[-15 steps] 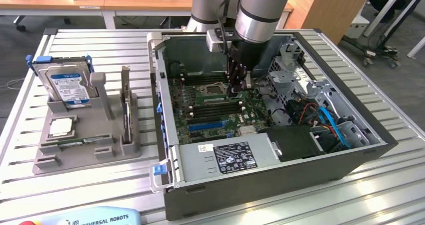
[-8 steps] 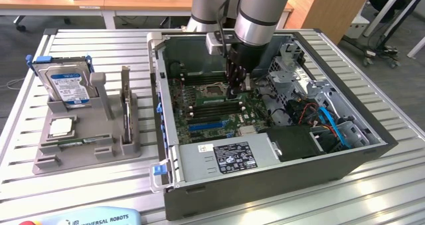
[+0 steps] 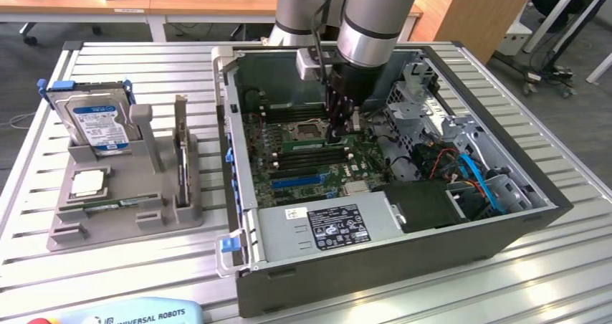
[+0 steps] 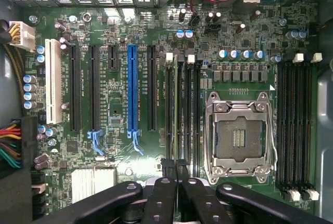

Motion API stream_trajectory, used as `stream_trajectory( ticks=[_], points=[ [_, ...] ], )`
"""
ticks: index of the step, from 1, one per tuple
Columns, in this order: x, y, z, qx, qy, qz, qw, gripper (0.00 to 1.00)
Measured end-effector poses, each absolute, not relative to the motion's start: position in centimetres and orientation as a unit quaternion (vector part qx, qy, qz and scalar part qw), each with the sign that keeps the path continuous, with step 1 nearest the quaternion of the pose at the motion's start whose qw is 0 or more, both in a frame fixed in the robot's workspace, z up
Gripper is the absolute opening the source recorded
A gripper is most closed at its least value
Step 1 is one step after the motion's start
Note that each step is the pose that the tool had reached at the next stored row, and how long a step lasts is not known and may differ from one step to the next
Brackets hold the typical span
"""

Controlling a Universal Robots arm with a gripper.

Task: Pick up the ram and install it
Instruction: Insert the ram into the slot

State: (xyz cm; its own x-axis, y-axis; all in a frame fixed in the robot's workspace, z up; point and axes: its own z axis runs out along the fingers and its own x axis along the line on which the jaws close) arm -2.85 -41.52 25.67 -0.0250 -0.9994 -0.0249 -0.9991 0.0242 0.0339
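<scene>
The ram [image 4: 175, 109] is seen edge-on as a thin pale line standing in a black memory slot on the motherboard [image 4: 114, 146], beside the empty processor socket [image 4: 239, 135]. My gripper [image 4: 175, 166] is shut, and its two black fingertips [image 4: 167, 166] straddle the near end of the stick. In the exterior view the gripper [image 3: 340, 132] reaches straight down into the open computer case [image 3: 535, 209], just on the exterior view's right of the processor socket [image 3: 308, 130]. The ram shows there as a green strip reaching out to the left of its fingers.
On the exterior view's left a grey holder [image 3: 182, 209] carries a blue-labelled hard drive [image 3: 96, 123], a square silver chip [image 3: 88, 183] and a thin greenish strip [image 3: 105, 206]. Cables [image 3: 469, 170] and drive cages crowd the case's right side. The power supply [image 3: 330, 227] fills its front.
</scene>
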Motion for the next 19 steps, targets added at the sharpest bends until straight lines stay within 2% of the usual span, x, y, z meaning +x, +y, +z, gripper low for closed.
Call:
stream_trajectory(
  ticks=[19],
  points=[
    [-2.86,-41.47,24.87,0.698,-0.716,-0.021,0.003,0.11]
  ],
)
